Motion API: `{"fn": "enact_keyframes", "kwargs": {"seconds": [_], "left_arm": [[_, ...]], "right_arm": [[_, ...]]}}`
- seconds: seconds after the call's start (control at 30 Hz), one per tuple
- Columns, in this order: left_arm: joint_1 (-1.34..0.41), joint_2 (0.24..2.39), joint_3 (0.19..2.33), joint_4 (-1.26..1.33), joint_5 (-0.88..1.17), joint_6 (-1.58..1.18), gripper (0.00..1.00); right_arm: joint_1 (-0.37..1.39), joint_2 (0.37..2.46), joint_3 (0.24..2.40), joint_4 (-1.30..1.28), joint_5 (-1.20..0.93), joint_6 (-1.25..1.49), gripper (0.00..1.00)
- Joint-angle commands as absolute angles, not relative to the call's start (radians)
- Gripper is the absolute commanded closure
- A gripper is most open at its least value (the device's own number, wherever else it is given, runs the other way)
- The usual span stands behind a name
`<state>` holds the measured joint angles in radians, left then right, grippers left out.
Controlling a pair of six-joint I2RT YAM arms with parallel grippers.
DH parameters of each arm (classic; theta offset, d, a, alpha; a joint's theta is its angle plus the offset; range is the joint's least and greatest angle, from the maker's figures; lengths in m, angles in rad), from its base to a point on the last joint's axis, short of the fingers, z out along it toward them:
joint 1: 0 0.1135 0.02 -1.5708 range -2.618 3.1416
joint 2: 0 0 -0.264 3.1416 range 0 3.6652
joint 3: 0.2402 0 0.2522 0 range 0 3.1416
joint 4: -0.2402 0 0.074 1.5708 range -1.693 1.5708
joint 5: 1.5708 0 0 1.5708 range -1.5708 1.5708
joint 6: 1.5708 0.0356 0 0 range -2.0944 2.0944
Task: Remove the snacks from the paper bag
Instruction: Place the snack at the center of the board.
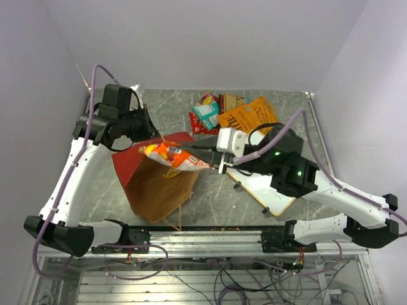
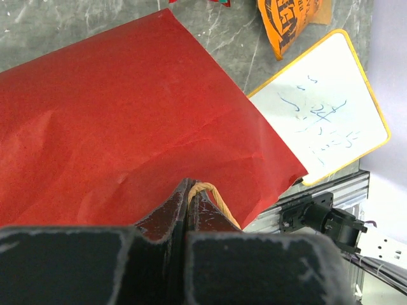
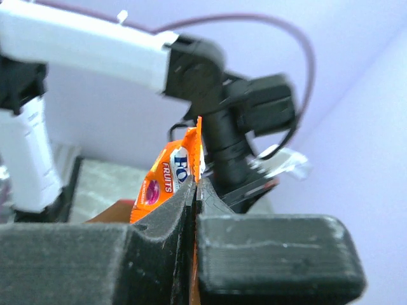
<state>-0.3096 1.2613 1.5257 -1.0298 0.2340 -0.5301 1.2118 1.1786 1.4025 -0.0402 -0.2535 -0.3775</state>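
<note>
The paper bag (image 1: pixel 158 187) lies on the table with its brown inside up and its red outside (image 2: pixel 127 114) showing at the far left. My left gripper (image 1: pixel 158 136) is shut on the bag's string handle (image 2: pixel 216 200) and holds that edge up. My right gripper (image 1: pixel 203 159) is shut on the edge of an orange fruit-candy packet (image 1: pixel 168 154) and holds it above the bag's mouth. The packet also shows in the right wrist view (image 3: pixel 166 181). Other snacks lie at the back: a teal packet (image 1: pixel 206 114), a red packet (image 1: pixel 198 124) and an orange chip bag (image 1: pixel 248 114).
A white whiteboard with a yellow rim (image 1: pixel 273 194) lies under the right arm, at the right of the bag; it also shows in the left wrist view (image 2: pixel 318 111). The metal rail (image 1: pixel 210 236) runs along the near table edge. Purple walls close in three sides.
</note>
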Motion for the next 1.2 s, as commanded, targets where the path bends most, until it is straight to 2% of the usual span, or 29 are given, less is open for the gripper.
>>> {"fn": "enact_keyframes", "kwargs": {"seconds": [0.0, 0.23, 0.37, 0.63, 0.83, 0.97, 1.17], "left_arm": [[-0.310, 1.276, 1.562, -1.027, 0.238, -0.520, 0.93], [-0.308, 1.302, 1.553, -0.995, 0.245, -0.524, 0.93], [-0.306, 1.328, 1.582, -1.008, 0.242, -0.510, 0.93], [-0.300, 1.393, 1.704, -1.080, 0.208, -0.457, 0.93], [-0.300, 1.398, 1.688, -1.040, 0.212, -0.460, 0.93], [-0.300, 1.380, 1.650, -0.995, 0.184, -0.469, 0.93], [-0.300, 1.430, 1.731, -1.033, 0.155, -0.442, 0.93]], "right_arm": [[1.213, 1.163, 1.479, 0.033, -0.129, -0.514, 1.00], [1.186, 1.210, 1.467, 0.239, 0.324, -0.655, 1.00], [1.016, 1.306, 1.501, 0.215, 0.487, -0.623, 1.00], [0.676, 1.490, 1.487, 0.137, 0.449, -0.460, 1.00], [0.568, 1.625, 1.442, 0.174, 0.481, -0.664, 1.00], [0.525, 1.693, 1.342, 0.316, 0.474, -0.817, 1.00], [0.464, 1.848, 1.435, 0.296, 0.433, -0.803, 1.00]]}}
